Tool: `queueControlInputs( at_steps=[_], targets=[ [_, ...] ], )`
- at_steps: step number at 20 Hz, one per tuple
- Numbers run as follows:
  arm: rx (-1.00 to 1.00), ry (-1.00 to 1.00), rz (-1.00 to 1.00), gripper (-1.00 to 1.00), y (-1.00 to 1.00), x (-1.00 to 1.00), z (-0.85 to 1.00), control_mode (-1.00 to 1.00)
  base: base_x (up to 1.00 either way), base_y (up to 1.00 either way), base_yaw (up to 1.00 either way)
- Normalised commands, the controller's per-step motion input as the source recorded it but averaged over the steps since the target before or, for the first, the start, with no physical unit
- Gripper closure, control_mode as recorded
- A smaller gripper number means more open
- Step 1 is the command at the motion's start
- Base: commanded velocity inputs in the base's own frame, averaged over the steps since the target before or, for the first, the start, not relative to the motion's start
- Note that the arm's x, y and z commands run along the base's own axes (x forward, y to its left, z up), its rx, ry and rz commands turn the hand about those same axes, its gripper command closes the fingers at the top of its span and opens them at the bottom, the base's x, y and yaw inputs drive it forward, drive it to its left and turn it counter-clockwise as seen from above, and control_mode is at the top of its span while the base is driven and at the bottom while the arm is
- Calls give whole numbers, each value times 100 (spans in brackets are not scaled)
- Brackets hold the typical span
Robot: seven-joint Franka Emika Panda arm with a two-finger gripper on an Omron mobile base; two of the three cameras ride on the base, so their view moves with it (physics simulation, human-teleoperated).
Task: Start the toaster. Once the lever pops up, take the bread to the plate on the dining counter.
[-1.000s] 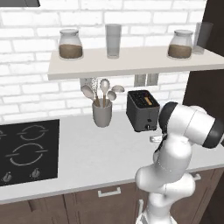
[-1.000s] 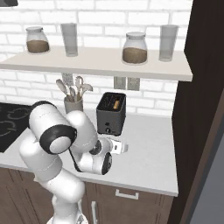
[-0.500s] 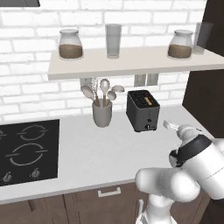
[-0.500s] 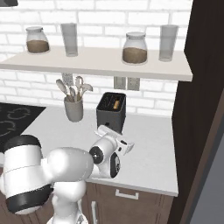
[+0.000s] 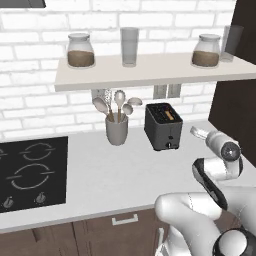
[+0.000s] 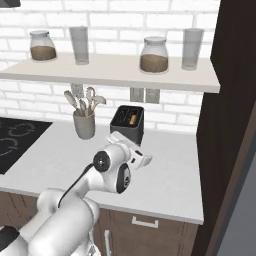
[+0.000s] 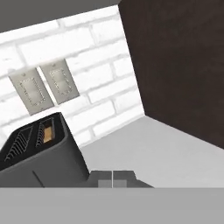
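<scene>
The dark grey toaster (image 5: 162, 127) stands on the white worktop under the shelf, also seen from the other side (image 6: 127, 123) and at the lower left of the hand view (image 7: 39, 151). The tan bread (image 5: 170, 116) sits down in one slot (image 7: 47, 132). My gripper (image 5: 196, 132) hovers just right of the toaster, a little in front of it, aimed toward the brick wall. Its dark fingertips meet at the bottom of the hand view (image 7: 113, 183), shut on nothing. The plate and the dining counter are out of view.
A grey utensil cup (image 5: 117, 131) stands left of the toaster and a black hob (image 5: 30, 172) lies further left. The shelf (image 5: 150, 70) with jars and glasses hangs overhead. A dark tall cabinet (image 6: 230, 125) walls off the right. Two outlets (image 7: 43, 86) sit behind the toaster.
The arm has folded down and swung right. The hand, which was low in front of the toaster, now sits to the toaster's right, facing the wall. Toaster and bread have not moved.
</scene>
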Motion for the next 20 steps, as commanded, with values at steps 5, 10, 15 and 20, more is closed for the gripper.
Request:
queueControlInputs(
  at_steps=[5, 10, 15, 20],
  targets=[
    [0, 41, -1, 100, -38, -36, 100, -100, 0, 0, 0],
    [10, 31, 5, 100, -39, -37, 92, -100, 0, 0, 0],
    [18, -1, 2, 100, 3, -13, 2, -100, 0, 0, 0],
    [1, -4, 0, -100, 5, -16, 0, -100, 0, 0, 0]
  ],
)
